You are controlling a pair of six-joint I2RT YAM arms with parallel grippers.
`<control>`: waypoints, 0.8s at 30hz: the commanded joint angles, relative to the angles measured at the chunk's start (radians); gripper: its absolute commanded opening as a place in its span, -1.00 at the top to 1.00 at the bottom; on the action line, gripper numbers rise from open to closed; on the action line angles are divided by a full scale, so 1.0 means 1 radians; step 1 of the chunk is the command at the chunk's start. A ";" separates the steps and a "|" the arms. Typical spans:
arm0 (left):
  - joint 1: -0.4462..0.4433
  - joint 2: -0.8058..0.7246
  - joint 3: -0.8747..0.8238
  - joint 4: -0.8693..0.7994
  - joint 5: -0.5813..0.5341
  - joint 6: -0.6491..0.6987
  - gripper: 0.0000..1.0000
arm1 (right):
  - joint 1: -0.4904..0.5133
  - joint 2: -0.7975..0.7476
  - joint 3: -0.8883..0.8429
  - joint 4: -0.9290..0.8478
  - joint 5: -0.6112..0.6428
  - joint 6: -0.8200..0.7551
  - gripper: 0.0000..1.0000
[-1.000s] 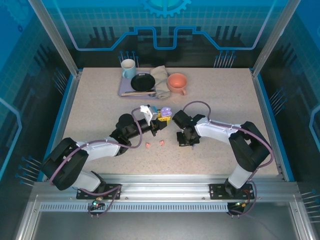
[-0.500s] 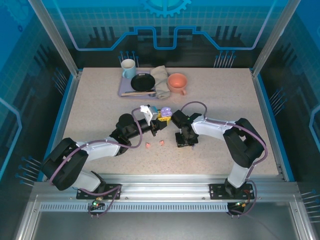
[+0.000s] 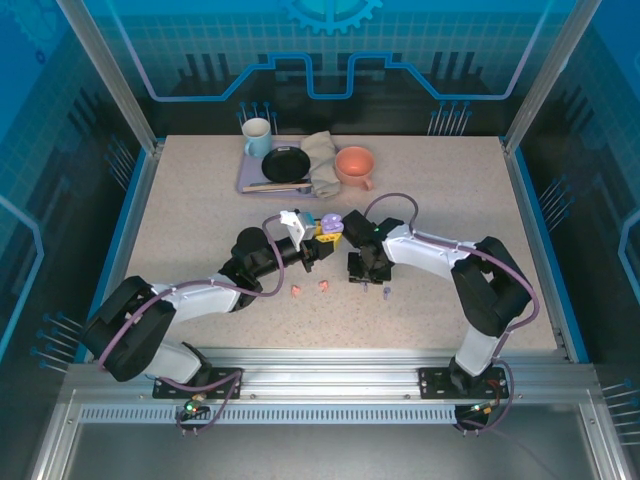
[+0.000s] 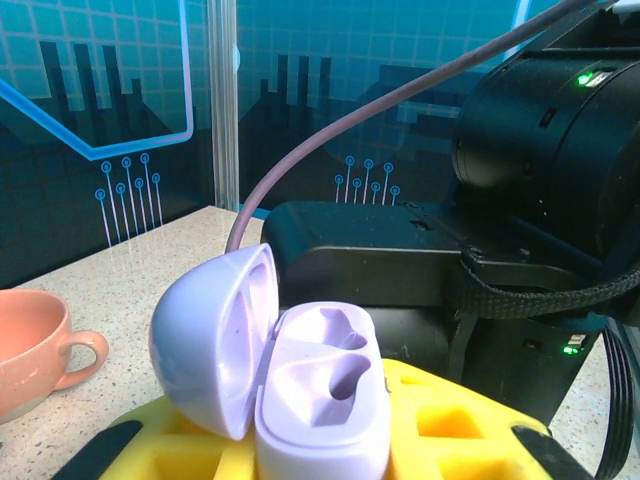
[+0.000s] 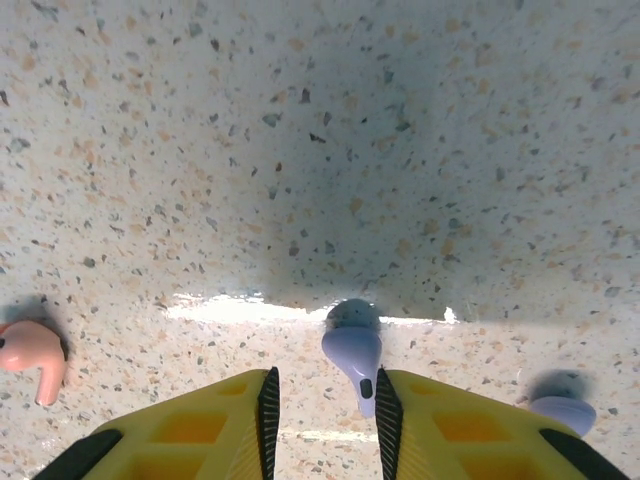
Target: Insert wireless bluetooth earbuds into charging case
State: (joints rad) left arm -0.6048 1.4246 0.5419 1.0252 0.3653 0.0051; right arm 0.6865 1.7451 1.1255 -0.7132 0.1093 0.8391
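My left gripper (image 3: 320, 240) is shut on the lilac charging case (image 4: 320, 400), held well above the table. Its lid (image 4: 205, 345) stands open and both wells are empty. The case also shows from above (image 3: 331, 221). My right gripper (image 5: 326, 388) points down at the table with its jaws open. A lilac earbud (image 5: 352, 350) lies between them, close against the right pad. A second lilac earbud (image 5: 560, 410) lies to its right, and a pink earbud (image 5: 32, 350) at the far left. Two pink earbuds (image 3: 296, 291) (image 3: 323, 287) rest in front of the left gripper.
At the back stands a purple tray (image 3: 245, 182) with a mug (image 3: 256, 135), a black pan (image 3: 285, 163) and a folded cloth (image 3: 320, 160). A coral cup (image 3: 354, 165) sits beside it. The right arm's wrist (image 4: 540, 140) is close to the right of the case.
The right gripper's jaws have parted and it has shifted slightly left. A lilac earbud now lies uncovered on the table beside it. The left arm has not moved.
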 commanded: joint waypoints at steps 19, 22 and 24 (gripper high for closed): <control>0.001 -0.019 0.021 0.041 0.018 0.004 1.00 | -0.001 0.111 0.028 -0.039 0.046 0.024 0.34; 0.002 -0.018 0.023 0.042 0.017 0.005 1.00 | 0.001 0.109 0.026 -0.041 0.050 0.043 0.34; 0.001 -0.017 0.024 0.042 0.017 0.005 1.00 | -0.002 0.106 0.025 -0.047 0.043 0.072 0.34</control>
State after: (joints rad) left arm -0.6048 1.4246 0.5419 1.0283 0.3653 0.0051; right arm 0.6865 1.8332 1.1400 -0.7357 0.1314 0.8623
